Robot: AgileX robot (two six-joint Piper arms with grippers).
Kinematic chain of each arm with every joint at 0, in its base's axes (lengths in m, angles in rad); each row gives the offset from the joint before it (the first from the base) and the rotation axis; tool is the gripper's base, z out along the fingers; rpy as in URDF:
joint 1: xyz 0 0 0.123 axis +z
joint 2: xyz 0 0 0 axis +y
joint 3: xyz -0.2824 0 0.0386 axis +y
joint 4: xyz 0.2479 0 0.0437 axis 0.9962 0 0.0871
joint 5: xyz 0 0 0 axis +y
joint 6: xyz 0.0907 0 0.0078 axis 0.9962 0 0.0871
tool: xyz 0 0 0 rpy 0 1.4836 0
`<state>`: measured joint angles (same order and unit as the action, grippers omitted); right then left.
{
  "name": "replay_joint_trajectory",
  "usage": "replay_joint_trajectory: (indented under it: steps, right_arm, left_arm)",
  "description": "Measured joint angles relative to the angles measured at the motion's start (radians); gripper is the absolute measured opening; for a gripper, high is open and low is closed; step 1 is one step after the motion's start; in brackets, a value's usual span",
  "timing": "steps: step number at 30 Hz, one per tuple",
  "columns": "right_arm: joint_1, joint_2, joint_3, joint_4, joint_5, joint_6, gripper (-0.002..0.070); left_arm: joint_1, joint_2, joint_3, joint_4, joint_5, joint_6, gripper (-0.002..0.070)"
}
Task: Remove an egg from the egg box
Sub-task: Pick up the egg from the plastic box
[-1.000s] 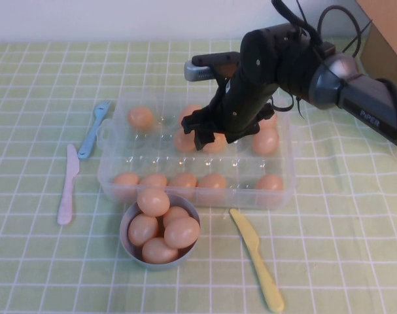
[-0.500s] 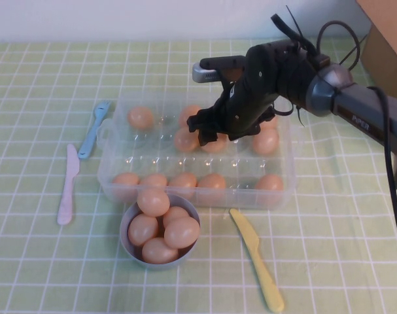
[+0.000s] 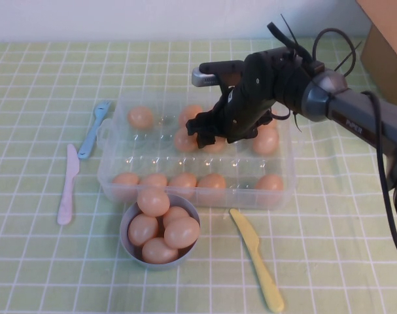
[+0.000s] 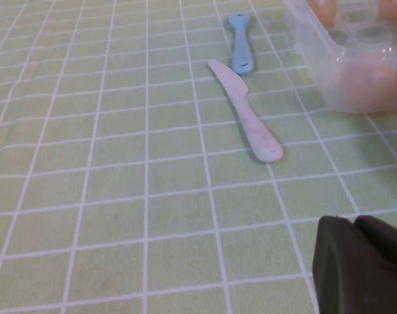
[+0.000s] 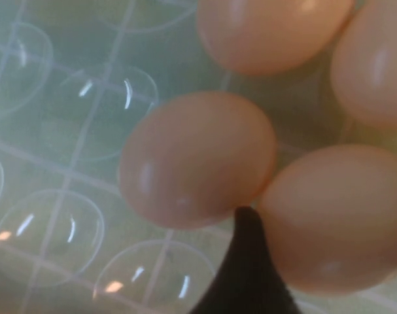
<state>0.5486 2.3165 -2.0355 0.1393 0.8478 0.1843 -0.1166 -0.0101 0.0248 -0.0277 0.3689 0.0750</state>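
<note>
Here right gripper (image 3: 208, 139) crowds boxed eggs (image 3: 185, 140).

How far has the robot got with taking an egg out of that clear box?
Five eggs already sit in the bowl. Now the right end effector is down inside the egg box, one fingertip wedged between two eggs, beside the egg; no grip is visible yet. Grasping and lifting out remain. The left end effector rests away over the tablecloth near the pink knife.
</note>
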Motion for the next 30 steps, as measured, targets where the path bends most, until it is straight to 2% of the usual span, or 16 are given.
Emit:
replay_joint_trajectory:
  steps: [22,30]
  right_arm:
    - [0.0,0.003,0.0,0.002,-0.036,0.0,0.0426]
    - [0.0,-0.038,0.0,0.0,0.05,0.0,0.0417]
  left_arm:
    - [0.0,0.0,0.0,0.0,0.0,0.0,-0.0003]
    - [0.0,0.0,0.0,0.0,0.0,0.0,-0.0003]
